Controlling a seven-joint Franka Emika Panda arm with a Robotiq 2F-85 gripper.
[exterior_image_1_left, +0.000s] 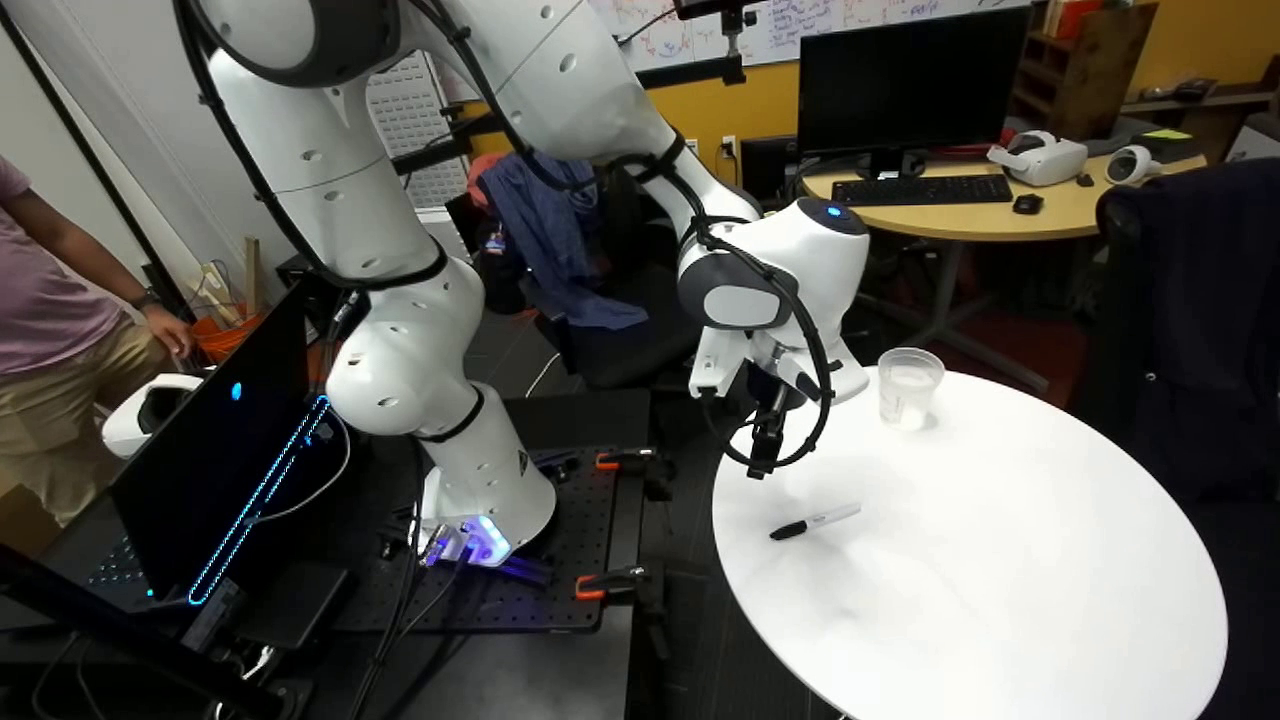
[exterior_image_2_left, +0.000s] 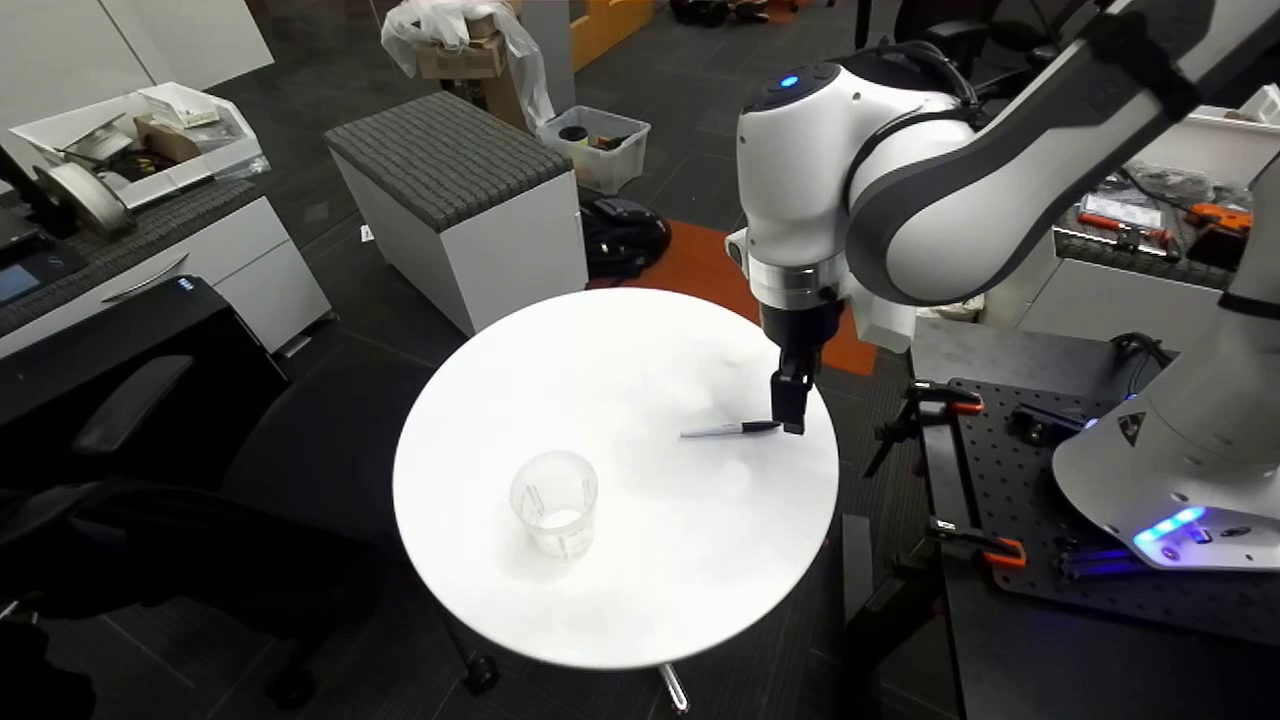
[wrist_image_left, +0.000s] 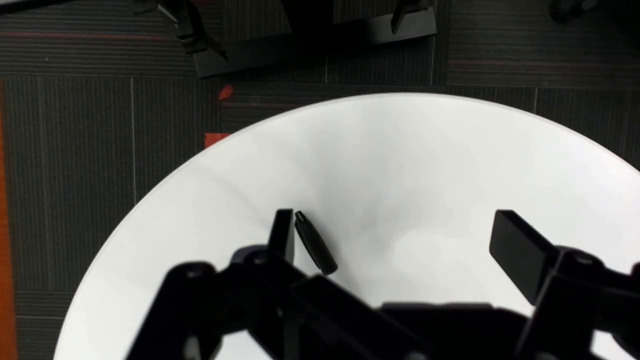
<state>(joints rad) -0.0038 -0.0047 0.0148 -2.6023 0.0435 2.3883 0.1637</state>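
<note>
The black two-fingered gripper (wrist_image_left: 395, 227) hangs pointing down above the tabletop, its fingers (wrist_image_left: 520, 255) spread wide and holding nothing. Nearest to it is a slim white marker with a black cap (exterior_image_1_left: 824, 518), lying on the table below, cap end toward the robot's white base (exterior_image_1_left: 490, 470). In the wrist view the cap shows close beside one finger and slants, so a sound grip would seem to call for shifting until the marker lies midway, turning slightly to meet the barrel squarely, then lowering straight down; it could roll if one finger nudges it first. The surface is a round, smooth white table (exterior_image_2_left: 640, 360) with soft shadows, where a translucent plastic cup (exterior_image_2_left: 555, 505) stands upright, well apart from the marker. Around it are dark striped carpet (wrist_image_left: 75, 200), a black monitor (exterior_image_1_left: 910, 85) on a pale wooden desk (exterior_image_1_left: 1090, 210), and a grey-topped white cabinet (exterior_image_2_left: 450, 150).
</note>
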